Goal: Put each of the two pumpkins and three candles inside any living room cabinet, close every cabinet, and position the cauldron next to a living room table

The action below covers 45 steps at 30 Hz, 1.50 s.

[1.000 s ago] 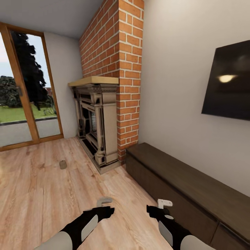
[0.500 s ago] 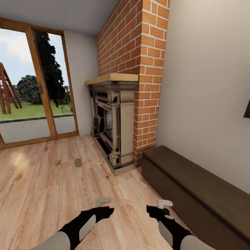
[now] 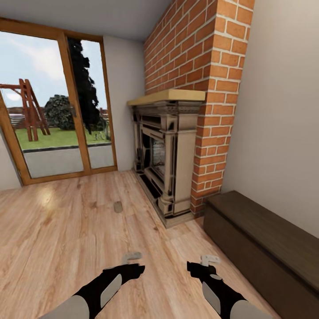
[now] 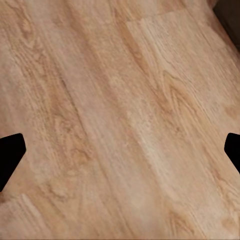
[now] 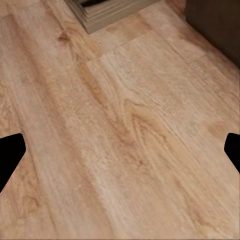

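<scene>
Head view: candle [image 3: 118, 207], seemingly, on floor [image 3: 57, 239]; both claws released, empty.

Three cameras: one high on the head, one on each wrist.

The head camera looks forward and down across the wooden floor [image 3: 57, 230] toward the fireplace [image 3: 170, 155] and glass doors [image 3: 53, 119], the cabinet [image 3: 266, 248] at near right. Both wrist cameras face the same floor [image 4: 120, 120] from close above; the right wrist also shares the fireplace base [image 5: 107, 10] and cabinet corner [image 5: 215, 22].
</scene>
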Motion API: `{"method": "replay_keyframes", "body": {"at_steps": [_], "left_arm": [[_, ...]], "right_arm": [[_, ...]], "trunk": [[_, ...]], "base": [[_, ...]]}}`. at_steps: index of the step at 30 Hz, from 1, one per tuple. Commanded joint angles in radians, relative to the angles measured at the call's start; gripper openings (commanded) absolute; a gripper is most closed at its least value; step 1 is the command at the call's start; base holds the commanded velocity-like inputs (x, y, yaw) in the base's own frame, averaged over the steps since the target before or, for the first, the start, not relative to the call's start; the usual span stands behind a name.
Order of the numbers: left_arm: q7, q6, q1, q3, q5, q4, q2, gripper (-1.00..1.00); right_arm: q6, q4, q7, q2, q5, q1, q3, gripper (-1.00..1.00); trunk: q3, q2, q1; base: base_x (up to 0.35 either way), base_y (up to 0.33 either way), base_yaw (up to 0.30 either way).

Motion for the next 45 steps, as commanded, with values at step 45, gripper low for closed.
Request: {"method": "replay_keyframes", "body": {"at_steps": [45], "left_arm": [[-0.066,0.003,-0.001,-0.007,0.094,-0.003,0.047,1.00]], "right_arm": [[-0.005,0.000,-0.004,-0.004,-0.010,-0.001,0.013,1.00]], "trunk": [[-0.002,0.000,0.000]], "base": [[0.294,0.096,-0.005]]}}
